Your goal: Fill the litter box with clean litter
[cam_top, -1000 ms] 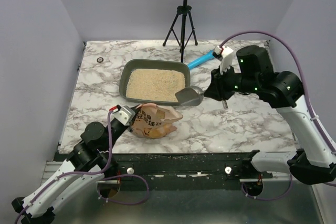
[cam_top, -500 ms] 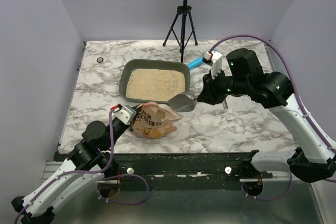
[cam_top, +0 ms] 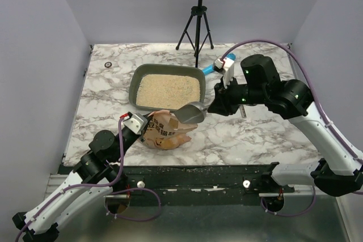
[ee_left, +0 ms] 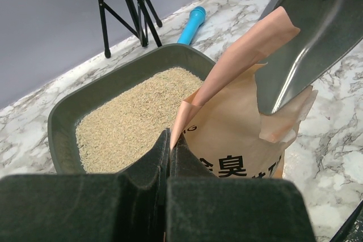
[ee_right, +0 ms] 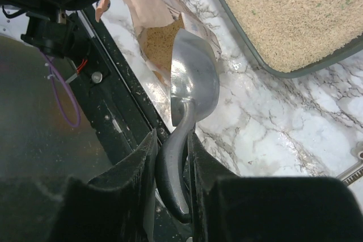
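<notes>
Top external view: left gripper (ee_left: 169, 141) is clamped tight on the bag's (cam_top: 164, 134) edge, near the front of the table (cam_top: 255, 134). Right gripper (ee_right: 173, 140) is pinching the scoop (cam_top: 193, 113) by its handle, reaching in from about 3 o'clock, with the bowl right at the bag's mouth. The litter box (cam_top: 135, 81) sits at 12 o'clock from the bag, with litter (cam_top: 169, 90) covering its floor.

The left wrist view cut the scoop (ee_left: 306, 38) off at its top edge, and the blurred left pincer (ee_left: 168, 151) hid the lower bag (ee_left: 232, 134). The right wrist view cropped the litter box (ee_right: 289, 72) at two edges. A dark disc (cam_top: 108, 64) on the desk (cam_top: 255, 134) was too small to identify.
</notes>
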Robot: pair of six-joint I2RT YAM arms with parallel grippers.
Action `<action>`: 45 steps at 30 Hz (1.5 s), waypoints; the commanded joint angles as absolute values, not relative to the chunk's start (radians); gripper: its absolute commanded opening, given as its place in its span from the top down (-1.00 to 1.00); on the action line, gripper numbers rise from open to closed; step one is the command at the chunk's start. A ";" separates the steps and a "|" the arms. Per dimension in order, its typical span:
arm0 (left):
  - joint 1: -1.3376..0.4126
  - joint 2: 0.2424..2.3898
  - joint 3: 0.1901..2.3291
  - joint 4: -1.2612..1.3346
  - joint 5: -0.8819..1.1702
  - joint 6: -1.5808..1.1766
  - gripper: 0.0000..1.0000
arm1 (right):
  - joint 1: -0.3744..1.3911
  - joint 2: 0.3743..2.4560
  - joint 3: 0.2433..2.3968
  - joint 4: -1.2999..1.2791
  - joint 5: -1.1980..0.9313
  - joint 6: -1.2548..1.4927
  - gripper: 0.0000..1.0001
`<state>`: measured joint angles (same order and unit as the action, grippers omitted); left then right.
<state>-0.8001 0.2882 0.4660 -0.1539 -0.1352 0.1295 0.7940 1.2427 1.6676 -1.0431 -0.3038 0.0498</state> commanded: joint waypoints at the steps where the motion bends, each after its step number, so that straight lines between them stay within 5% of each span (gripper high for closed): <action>1: -0.795 0.288 0.497 -0.114 -0.120 0.123 1.00 | 0.814 1.258 1.622 -0.976 -0.359 0.028 0.99; 12: -0.756 0.342 0.520 -0.087 -0.089 0.084 1.00 | 0.876 1.403 1.505 -0.842 -0.474 0.063 0.99; 19: -0.746 0.350 0.525 -0.089 -0.064 0.064 1.00 | 0.900 1.549 1.578 -0.824 -0.258 0.198 0.99; 29: -0.744 0.367 0.554 -0.164 -0.158 0.048 1.00 | 0.919 1.784 1.903 -1.172 -0.012 0.226 0.99; 37: -0.744 0.342 0.552 -0.175 -0.175 0.040 1.00 | 0.934 1.878 1.908 -1.255 -0.087 0.230 0.99; 45: -0.744 0.311 0.542 -0.169 -0.181 0.043 1.00 | 0.930 1.864 1.671 -1.040 -0.348 0.305 0.99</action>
